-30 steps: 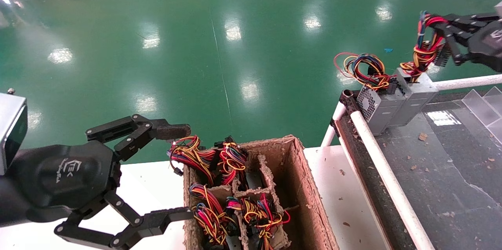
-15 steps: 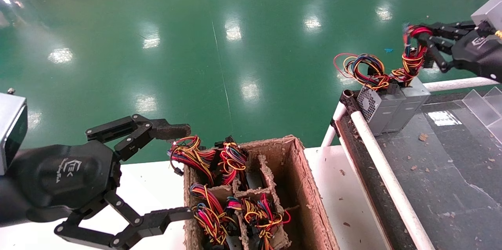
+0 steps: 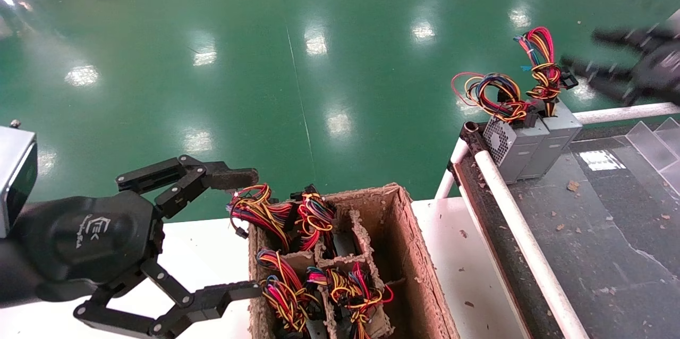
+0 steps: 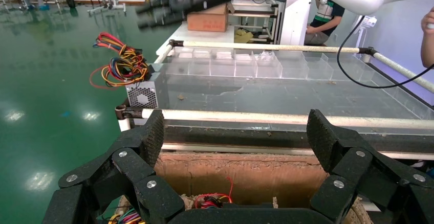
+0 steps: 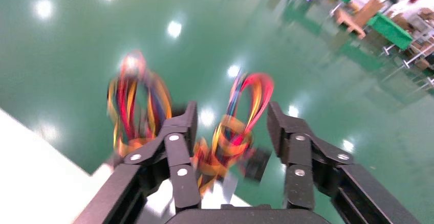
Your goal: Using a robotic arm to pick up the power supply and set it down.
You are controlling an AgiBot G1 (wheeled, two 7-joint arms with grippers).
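Observation:
The power supply [image 3: 558, 137], a plain grey box, stands on the dark belt against a grille-faced grey box [image 3: 502, 145]. Its wire bundle [image 3: 539, 60] rises upright, with a black connector beside it. My right gripper [image 3: 584, 51] hovers just right of the bundle, open and holding nothing. In the right wrist view the bundle [image 5: 240, 121] shows blurred between and beyond the spread fingers of that gripper [image 5: 231, 119]. My left gripper [image 3: 247, 232] is parked open at the lower left, beside the cardboard box; the left wrist view shows this gripper [image 4: 236, 137] empty.
A cardboard box [image 3: 419, 264] with dividers holds several more wired units. A white rail [image 3: 526, 243] edges the dark belt [image 3: 595, 232]. Clear plastic dividers [image 3: 653, 142] sit at the belt's right. The grille box carries a loose wire loop [image 3: 486, 92].
My right gripper opened, let go of the wire bundle and drew back to the right. The power supply settled upright against the grille box. The left arm stayed still.

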